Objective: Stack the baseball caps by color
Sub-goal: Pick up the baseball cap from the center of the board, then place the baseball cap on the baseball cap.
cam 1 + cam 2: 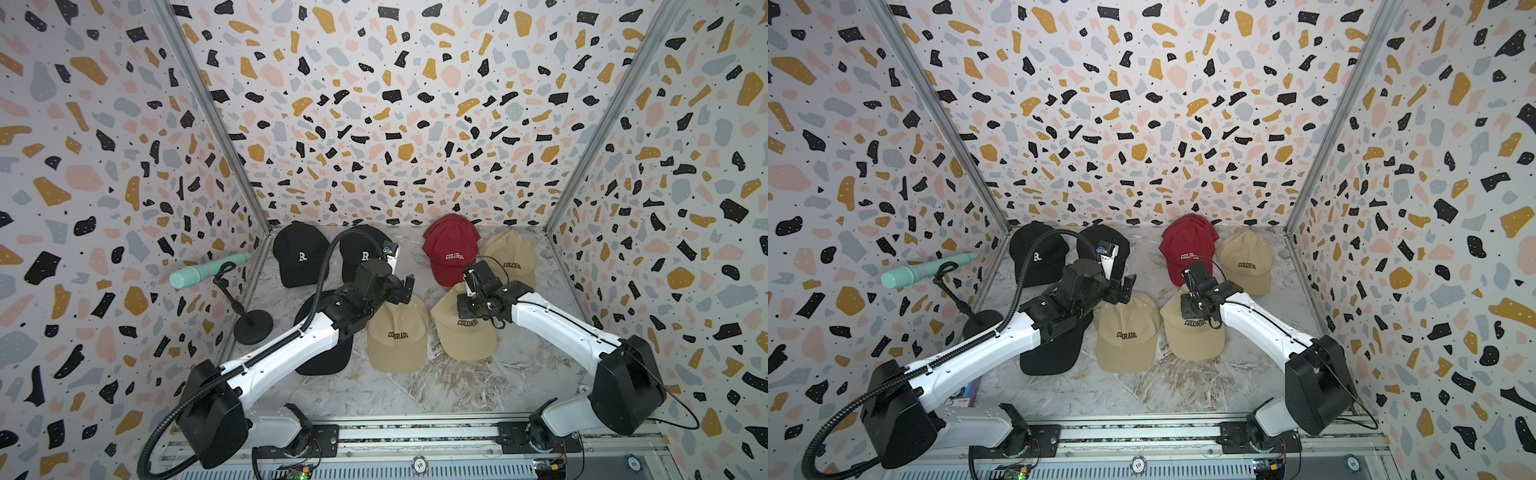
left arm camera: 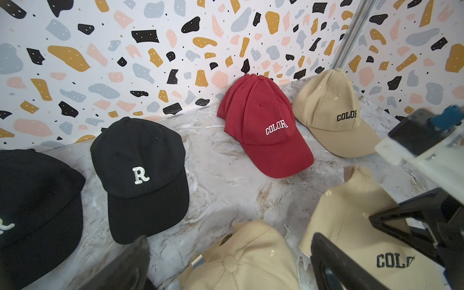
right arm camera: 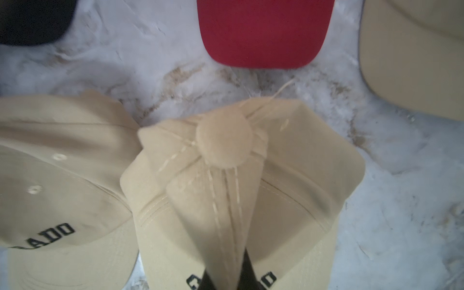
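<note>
Several baseball caps lie on the marble table (image 1: 457, 382). Two black caps with a white "R" (image 1: 297, 257) (image 1: 361, 251) are at the back left. A third black cap (image 1: 326, 353) lies under my left arm. A dark red cap (image 1: 451, 249) leans at the back wall, with a tan cap (image 1: 511, 255) to its right. Two more tan caps lie side by side in the middle (image 1: 399, 336) (image 1: 465, 336). My right gripper (image 3: 226, 278) is shut on a pinched fold of the right one's crown (image 3: 223, 140). My left gripper (image 2: 231, 266) hangs open above the left tan cap, holding nothing.
A mint-green microphone (image 1: 195, 274) on a black stand with a round base (image 1: 253, 326) sits by the left wall. Patterned walls close in the table on three sides. Bare marble stretches along the front (image 1: 1183, 386).
</note>
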Motion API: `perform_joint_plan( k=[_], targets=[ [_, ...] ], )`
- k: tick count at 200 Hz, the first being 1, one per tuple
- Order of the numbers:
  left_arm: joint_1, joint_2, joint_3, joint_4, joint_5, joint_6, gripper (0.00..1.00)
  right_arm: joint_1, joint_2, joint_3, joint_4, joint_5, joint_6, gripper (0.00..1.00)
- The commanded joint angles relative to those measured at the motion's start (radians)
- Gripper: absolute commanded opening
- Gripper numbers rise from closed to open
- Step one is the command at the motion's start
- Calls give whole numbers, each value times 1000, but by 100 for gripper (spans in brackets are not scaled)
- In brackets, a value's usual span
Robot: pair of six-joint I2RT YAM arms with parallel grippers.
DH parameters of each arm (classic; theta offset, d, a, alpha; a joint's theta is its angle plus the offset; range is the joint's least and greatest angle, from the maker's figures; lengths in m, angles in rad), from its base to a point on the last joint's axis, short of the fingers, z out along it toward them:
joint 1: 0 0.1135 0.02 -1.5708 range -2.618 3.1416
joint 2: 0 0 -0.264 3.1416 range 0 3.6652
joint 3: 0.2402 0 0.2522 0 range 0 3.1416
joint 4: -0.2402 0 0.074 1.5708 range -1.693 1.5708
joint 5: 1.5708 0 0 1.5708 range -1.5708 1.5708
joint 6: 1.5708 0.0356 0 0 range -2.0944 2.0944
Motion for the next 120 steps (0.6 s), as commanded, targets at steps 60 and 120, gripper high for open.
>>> perform_joint_plan(
  k=[60,120],
  targets=[
    [6,70,105,52,94,11,99,-259,-67,9,112,73,-152,0],
    [6,144,207,47,127,12,100,-433,52,101,261,52,-201,0]
  ],
)
